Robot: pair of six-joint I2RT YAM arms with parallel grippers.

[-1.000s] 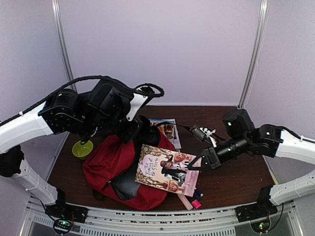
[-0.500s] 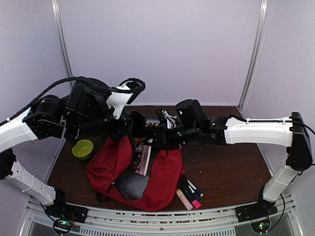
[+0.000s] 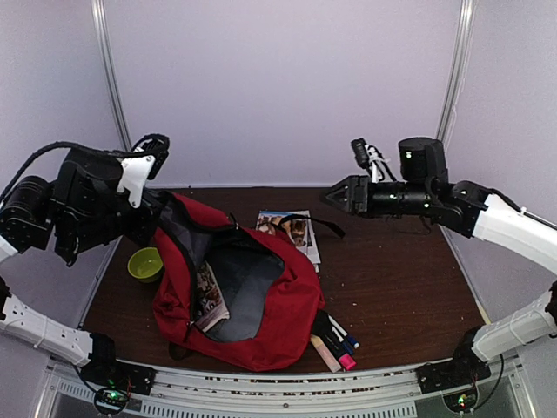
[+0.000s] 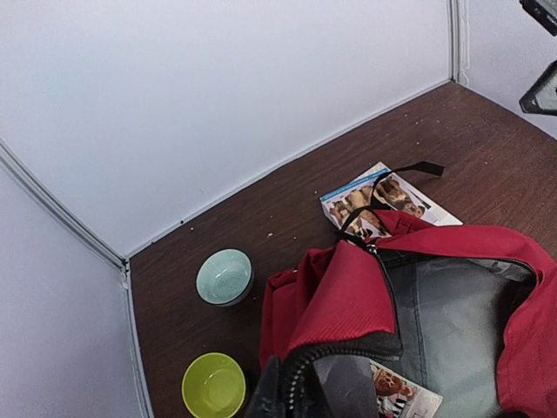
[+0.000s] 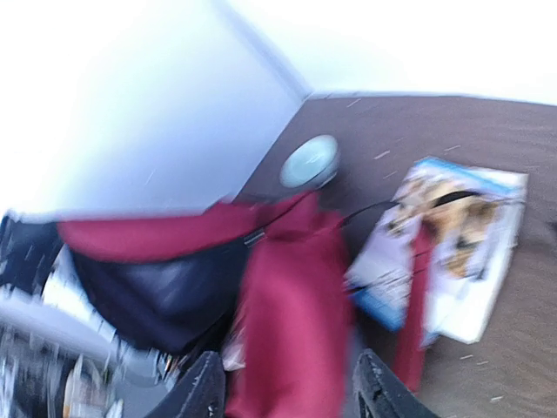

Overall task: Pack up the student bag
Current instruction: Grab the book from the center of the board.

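The red student bag (image 3: 278, 318) lies open at the table's front left, grey lining showing. A picture book (image 3: 209, 303) sits inside its opening, also seen in the left wrist view (image 4: 402, 397). My left gripper (image 3: 162, 216) is shut on the bag's black zipper rim (image 4: 306, 370) and holds that edge lifted to the left. My right gripper (image 3: 338, 195) hangs high over the table's back centre, open and empty, well apart from the bag. In the blurred right wrist view its fingers (image 5: 204, 387) stand wide apart above the bag (image 5: 291, 305).
A magazine (image 3: 291, 228) lies flat behind the bag with a black strap across it. A lime bowl (image 3: 145, 263) and a pale teal bowl (image 4: 224, 277) stand left of the bag. Pens and markers (image 3: 338, 342) lie by the bag's front right corner.
The picture book went from my right gripper into the bag. My right gripper let go and pulled back up and to the right. My left arm drew the bag's rim left, opening it wider.
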